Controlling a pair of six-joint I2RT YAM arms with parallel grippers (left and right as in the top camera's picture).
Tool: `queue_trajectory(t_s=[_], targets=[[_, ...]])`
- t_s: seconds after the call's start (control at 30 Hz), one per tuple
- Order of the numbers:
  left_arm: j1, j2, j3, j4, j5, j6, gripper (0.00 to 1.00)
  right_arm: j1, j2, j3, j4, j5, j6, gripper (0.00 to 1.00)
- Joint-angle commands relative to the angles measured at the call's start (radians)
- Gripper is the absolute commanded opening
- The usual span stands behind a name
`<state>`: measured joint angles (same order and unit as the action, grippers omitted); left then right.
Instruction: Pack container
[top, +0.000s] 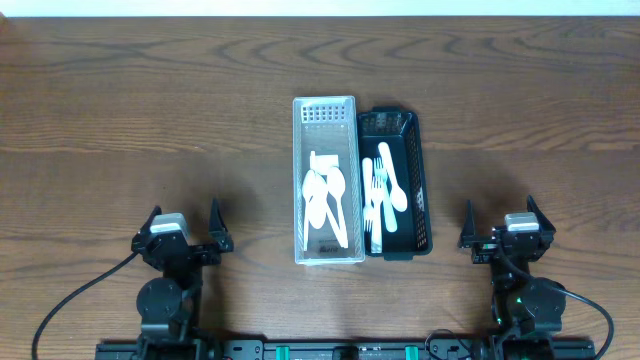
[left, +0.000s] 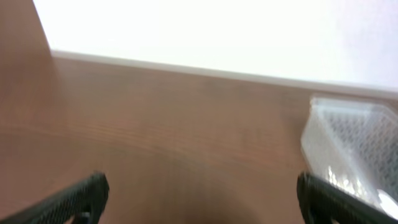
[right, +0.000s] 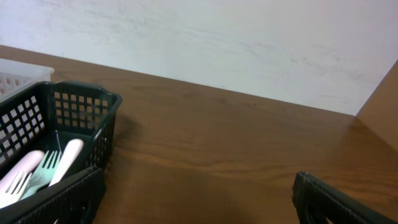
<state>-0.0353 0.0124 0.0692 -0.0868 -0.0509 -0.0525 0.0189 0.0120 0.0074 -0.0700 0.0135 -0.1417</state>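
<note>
Left claw (top: 185, 215) and right claw (top: 500, 212) gape wide, both empty.

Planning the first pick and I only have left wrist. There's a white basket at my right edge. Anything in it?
Observer: Yes, the white basket holds a pile of white spoons.
Operator: Anything next to it?
Observer: A dark basket sits against its right side, with forks inside.
Operator: Right arm busy?
Observer: No. The right gripper is short of the dark basket, fingers open, nothing held.
</note>
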Motion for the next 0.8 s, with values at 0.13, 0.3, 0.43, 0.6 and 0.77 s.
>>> queue_trajectory(t_s=[0.13, 0.3, 0.43, 0.6, 0.77], targets=[[0.011, -0.01, -0.065, 0.015, 0.011, -0.009, 0.98, 0.008, -0.006, -0.002, -0.005, -0.01, -0.013, 0.99], [0.011, -0.01, -0.065, 0.014, 0.043, -0.013, 0.98, 0.008, -0.006, -0.002, -0.005, -0.01, -0.013, 0.99], [0.011, -0.005, -0.065, 0.014, 0.043, -0.013, 0.98, 0.008, -0.006, -0.002, -0.005, -0.011, -0.013, 0.99], [0.011, 0.004, -0.065, 0.014, 0.043, -0.013, 0.98, 0.008, -0.006, -0.002, -0.005, -0.01, -0.013, 0.99], [0.011, 0.013, -0.065, 0.014, 0.043, -0.013, 0.98, 0.008, -0.006, -0.002, -0.005, -0.01, -0.013, 0.99]])
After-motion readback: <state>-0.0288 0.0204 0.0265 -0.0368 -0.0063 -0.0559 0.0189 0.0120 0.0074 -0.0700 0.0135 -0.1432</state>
